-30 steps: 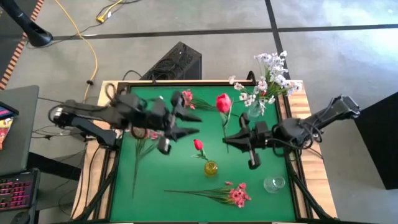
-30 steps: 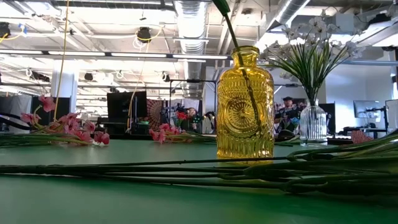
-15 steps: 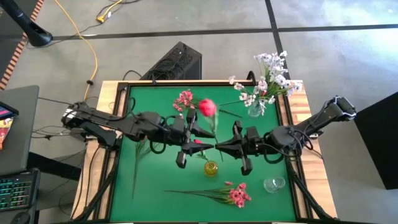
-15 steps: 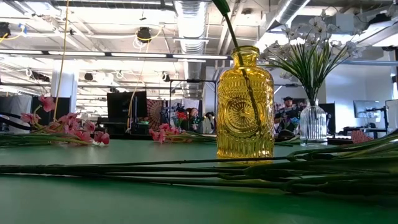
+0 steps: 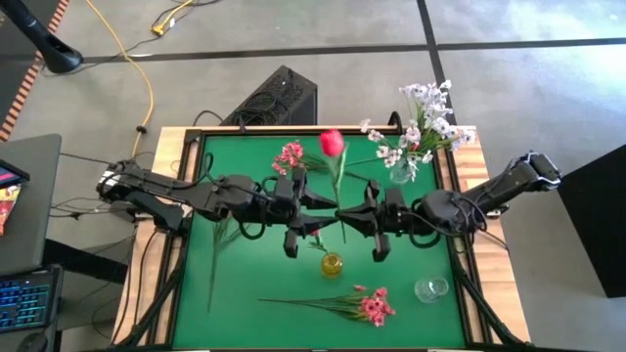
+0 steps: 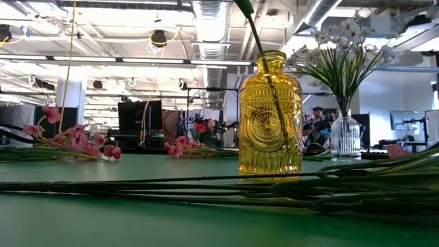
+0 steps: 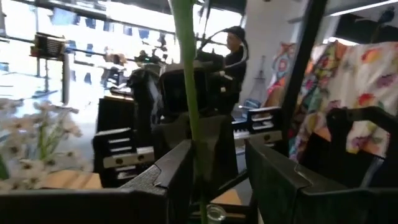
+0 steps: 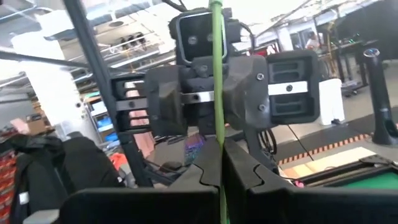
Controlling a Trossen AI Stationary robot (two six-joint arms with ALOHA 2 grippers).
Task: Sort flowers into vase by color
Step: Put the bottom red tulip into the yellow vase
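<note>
Right tool (image 5: 344, 214) gripped the tulip (image 5: 332, 143) stem; left tool (image 5: 323, 207) stood open around it; a mistimed handover could drop it

Overhead strip lights (image 6: 158, 62) wash my surface (image 5: 245, 284) evenly, with only faint shadows. My left wrist view is soft, bright windows (image 7: 74, 37) glaring behind. The yellow vase (image 6: 269, 113) glows, sharp; nearer stems (image 6: 206, 189) blur.

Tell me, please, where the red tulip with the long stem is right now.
In the high view, the red tulip is mid-table, its stem pinched by the right tool, with the left tool open around it.
</note>
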